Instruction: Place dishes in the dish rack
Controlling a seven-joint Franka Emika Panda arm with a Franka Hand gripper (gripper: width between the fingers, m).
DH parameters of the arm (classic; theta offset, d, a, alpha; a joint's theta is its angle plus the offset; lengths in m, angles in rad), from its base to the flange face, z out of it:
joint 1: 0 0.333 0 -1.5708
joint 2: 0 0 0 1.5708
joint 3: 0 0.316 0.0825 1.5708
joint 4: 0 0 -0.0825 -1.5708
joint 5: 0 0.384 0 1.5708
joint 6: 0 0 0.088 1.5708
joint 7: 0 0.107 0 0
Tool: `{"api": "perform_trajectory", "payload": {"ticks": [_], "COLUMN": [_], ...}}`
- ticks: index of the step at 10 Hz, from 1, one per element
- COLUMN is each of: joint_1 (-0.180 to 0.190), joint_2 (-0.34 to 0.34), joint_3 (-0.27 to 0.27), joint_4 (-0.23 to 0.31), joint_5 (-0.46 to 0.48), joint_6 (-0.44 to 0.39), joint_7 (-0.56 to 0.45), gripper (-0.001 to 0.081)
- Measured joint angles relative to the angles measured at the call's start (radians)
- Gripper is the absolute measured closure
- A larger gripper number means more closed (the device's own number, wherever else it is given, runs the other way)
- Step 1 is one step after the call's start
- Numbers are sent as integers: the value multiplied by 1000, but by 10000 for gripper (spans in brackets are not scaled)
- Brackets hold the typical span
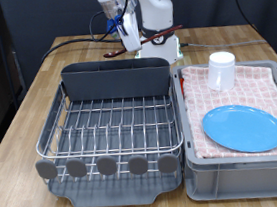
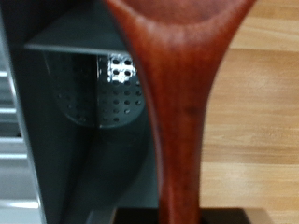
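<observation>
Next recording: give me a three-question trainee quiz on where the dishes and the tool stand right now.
1. True or false: the light-blue plate lies in the dish rack.
2. Which item does the tool hold? A) white cup B) wooden spoon C) plate
3. Fill in: the white cup stands on the pink checked cloth inside the grey ____.

Key
1. False: the plate lies on the cloth in the grey bin, at the exterior view's right.
2. B: the wrist view shows the wooden spoon between the fingers, above the rack's caddy.
3. bin
</observation>
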Motion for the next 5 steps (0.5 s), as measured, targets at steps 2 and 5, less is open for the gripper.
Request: {"api": "perform_trajectory", "payload": {"ticks": [2,5], "joint_1": [16,46], "joint_2": [0,10], "joint_3": [-13,-37], "joint_4": [2,14], "joint_5": [55,160], "joint_6": [-3,-21], "joint_7": [-42,-88], "gripper": [733,733]}}
